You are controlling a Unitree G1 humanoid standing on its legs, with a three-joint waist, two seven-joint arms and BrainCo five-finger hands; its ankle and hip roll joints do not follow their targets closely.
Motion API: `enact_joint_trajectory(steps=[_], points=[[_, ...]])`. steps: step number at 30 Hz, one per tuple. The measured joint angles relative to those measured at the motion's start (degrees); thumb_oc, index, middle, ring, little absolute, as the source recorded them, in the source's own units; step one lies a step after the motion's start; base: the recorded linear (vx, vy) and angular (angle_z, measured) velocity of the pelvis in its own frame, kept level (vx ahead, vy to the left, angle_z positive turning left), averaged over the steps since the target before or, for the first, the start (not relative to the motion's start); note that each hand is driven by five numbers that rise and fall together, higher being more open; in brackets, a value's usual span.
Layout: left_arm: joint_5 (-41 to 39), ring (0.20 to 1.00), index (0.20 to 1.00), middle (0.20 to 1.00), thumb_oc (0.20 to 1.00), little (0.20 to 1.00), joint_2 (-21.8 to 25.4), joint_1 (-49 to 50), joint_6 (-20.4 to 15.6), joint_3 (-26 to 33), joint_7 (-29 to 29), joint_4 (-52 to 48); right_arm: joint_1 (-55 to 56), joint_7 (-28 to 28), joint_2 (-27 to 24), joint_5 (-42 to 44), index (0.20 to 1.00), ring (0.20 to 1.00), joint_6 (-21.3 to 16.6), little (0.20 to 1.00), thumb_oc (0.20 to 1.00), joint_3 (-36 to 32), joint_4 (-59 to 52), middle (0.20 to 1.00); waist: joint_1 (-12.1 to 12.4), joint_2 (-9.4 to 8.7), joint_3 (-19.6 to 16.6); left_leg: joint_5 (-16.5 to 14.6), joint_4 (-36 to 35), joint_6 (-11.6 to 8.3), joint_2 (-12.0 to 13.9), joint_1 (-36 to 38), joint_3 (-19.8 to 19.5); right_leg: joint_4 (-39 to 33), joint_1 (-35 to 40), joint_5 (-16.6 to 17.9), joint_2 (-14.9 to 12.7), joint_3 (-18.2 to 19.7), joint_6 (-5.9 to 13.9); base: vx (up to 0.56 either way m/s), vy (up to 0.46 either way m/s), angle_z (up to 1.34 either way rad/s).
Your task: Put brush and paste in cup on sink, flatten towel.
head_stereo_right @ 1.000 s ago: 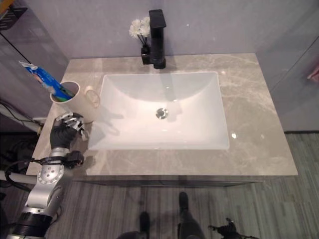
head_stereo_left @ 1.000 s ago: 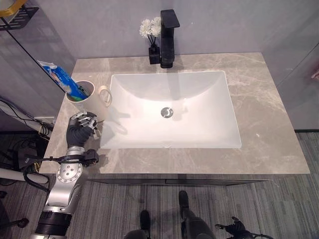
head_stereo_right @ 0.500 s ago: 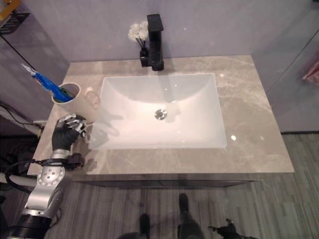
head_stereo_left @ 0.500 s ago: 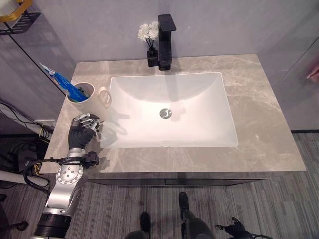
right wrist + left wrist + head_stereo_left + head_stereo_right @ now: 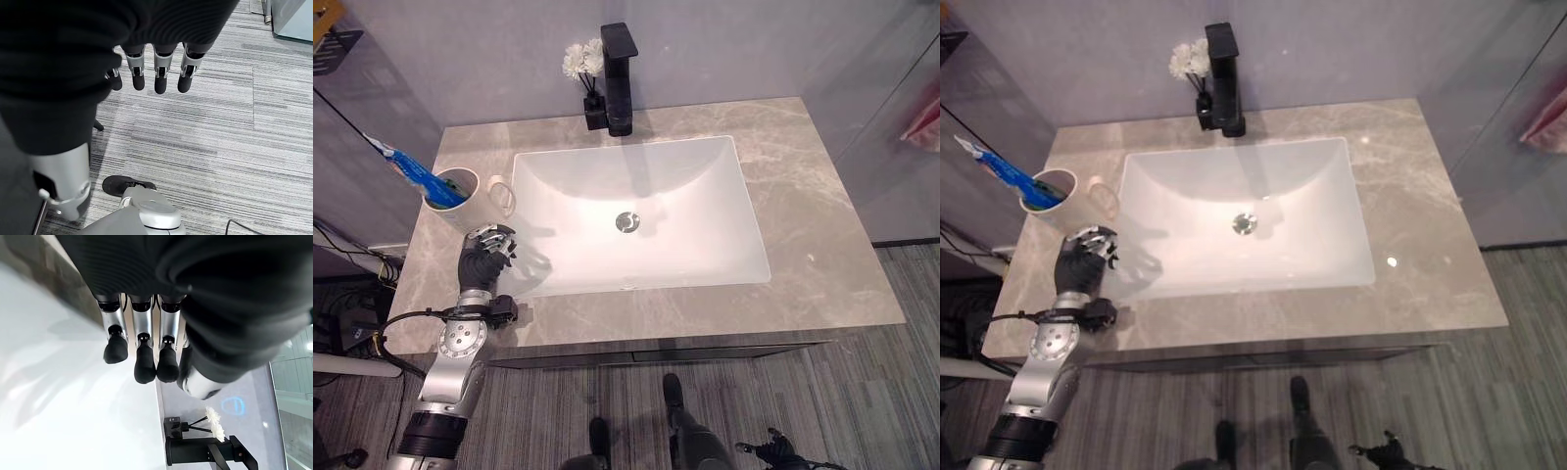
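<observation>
Left hand (image 5: 482,257): fingers (image 5: 145,363) side by side, curled nearly shut, holding nothing. It hovers over the front-left part of the countertop (image 5: 822,225), at the left rim of the basin (image 5: 636,211), just in front of the cup (image 5: 458,196). Not touching the cup as far as the head views show.

Right hand (image 5: 156,68): fingers hang straight and loose, holding nothing, over grey striped floor (image 5: 234,147), well apart from the sink.

Around the left hand: the white cup, handle turned toward the basin, stands on the counter's left side between the hand and the wall. The white rectangular basin lies just beside the hand on its right, drain (image 5: 626,221) at centre. Nothing lies between hand and cup.

Task things: blue-and-white toothpaste tube (image 5: 406,165) stands in the cup, long axis tilted, upper end leaning out past the rim toward the left and away from the basin. Something green shows low inside the cup next to the tube; cannot tell whether it is the brush.

Further out: black faucet (image 5: 618,78) at the back edge of the counter, centred behind the basin, spout toward the front. Small dark vase with white flowers (image 5: 579,61) just beside the faucet on its left. A pink cloth (image 5: 922,122) shows at the far right edge, off the counter.
</observation>
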Motion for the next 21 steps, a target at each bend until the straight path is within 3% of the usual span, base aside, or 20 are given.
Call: enact_joint_trajectory(steps=[13,21], points=[[0.02,0.2,0.2,0.2,0.2,0.2,0.06,-2.68,-0.19,0.11,3.74,2.4,-0.22,-0.11,-0.19,0.01,1.0,1.0,-0.19,1.0,1.0,0.97,-0.95,1.0,0.04,-0.55,-0.79,0.05,0.0,-0.08,0.06,-1.87,0.36,0.06,-2.09,0.44,0.23,0.62,-0.22,0.01,-0.003,-0.02],[0.24,0.2,0.2,0.2,0.2,0.2,1.22,-5.82,-1.47,0.25,4.58,4.54,-0.4,-0.14,-0.17,0.02,1.0,1.0,-0.19,1.0,1.0,1.22,-1.01,1.0,0.06,-1.97,0.08,0.05,-0.12,-0.09,0.08,-2.13,0.25,-0.35,-2.33,0.18,0.24,0.6,0.05,0.0,0.001,0.0]])
